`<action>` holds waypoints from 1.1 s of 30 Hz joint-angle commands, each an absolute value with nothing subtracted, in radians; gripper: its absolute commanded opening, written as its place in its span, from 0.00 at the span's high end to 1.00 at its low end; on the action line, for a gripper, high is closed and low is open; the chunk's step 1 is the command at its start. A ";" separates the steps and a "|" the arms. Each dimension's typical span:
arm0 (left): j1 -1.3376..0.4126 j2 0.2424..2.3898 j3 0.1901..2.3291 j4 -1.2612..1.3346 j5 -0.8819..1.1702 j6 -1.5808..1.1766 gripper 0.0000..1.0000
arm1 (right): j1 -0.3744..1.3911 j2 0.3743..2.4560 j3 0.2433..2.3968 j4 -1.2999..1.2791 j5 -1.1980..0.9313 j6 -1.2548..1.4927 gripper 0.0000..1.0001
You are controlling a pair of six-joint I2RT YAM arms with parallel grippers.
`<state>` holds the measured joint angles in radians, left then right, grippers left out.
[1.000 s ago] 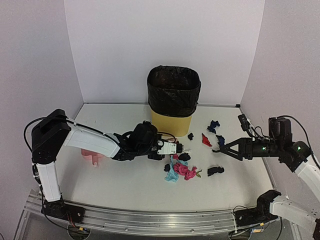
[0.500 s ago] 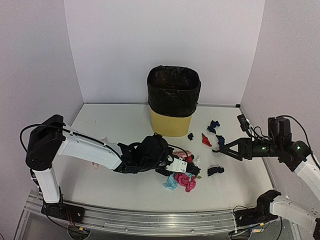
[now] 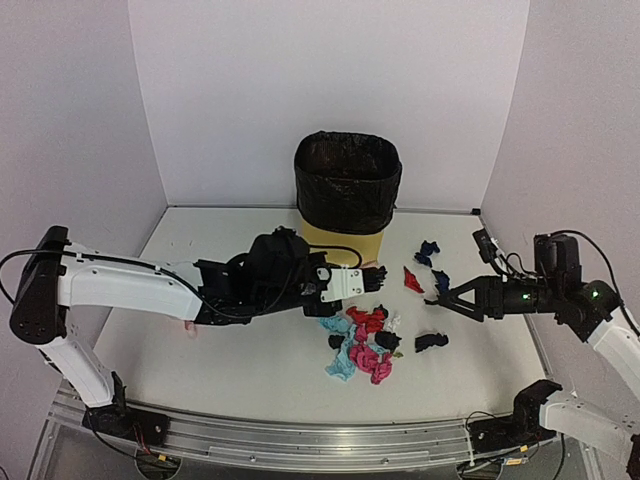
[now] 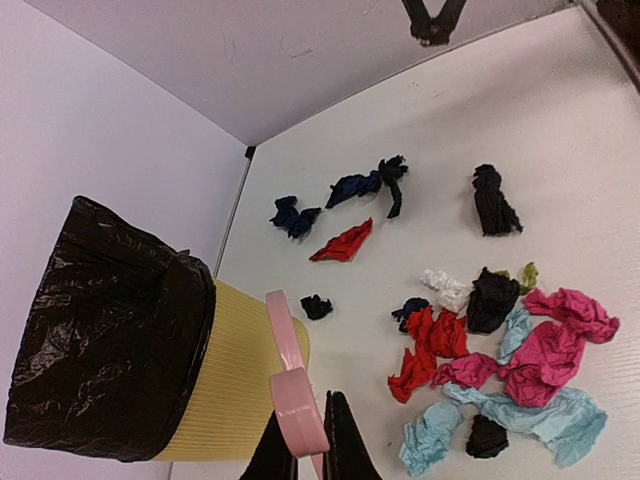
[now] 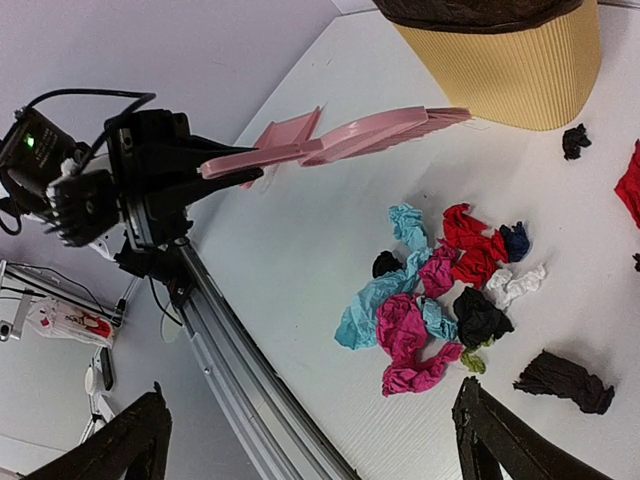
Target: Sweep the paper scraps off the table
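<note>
No writing, brand, number or sign could be read in any view (a small white object (image 5: 68, 322) with red marks, lying below the table (image 5: 295, 255) edge in the right wrist view, was too blurred to make out).

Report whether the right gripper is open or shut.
Open: the right gripper has its fingers spread wide apart in its wrist view, holding nothing.

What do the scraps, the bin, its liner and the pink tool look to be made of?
The paper scraps look like thin matte paper, creased and crumpled. The bin has a yellow, finely ribbed wall, perhaps plastic or corrugated card; I cannot tell which. The liner is thin black plastic film, glossy and wrinkled. The pink tool is probably moulded plastic, smooth and evenly coloured.
</note>
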<state>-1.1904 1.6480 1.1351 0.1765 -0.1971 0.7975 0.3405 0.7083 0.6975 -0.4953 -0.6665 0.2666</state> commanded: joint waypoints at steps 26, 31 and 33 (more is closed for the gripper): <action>-1.179 1.484 1.194 -0.129 0.422 0.155 1.00 | 0.651 1.329 1.101 -0.807 -0.992 -0.563 0.13; -1.173 1.469 1.191 -0.119 0.432 0.137 1.00 | 0.727 1.383 1.109 -0.876 -0.955 -0.609 0.15; -1.173 1.467 1.190 -0.112 0.449 0.134 1.00 | 0.748 1.391 1.108 -0.886 -0.935 -0.621 0.15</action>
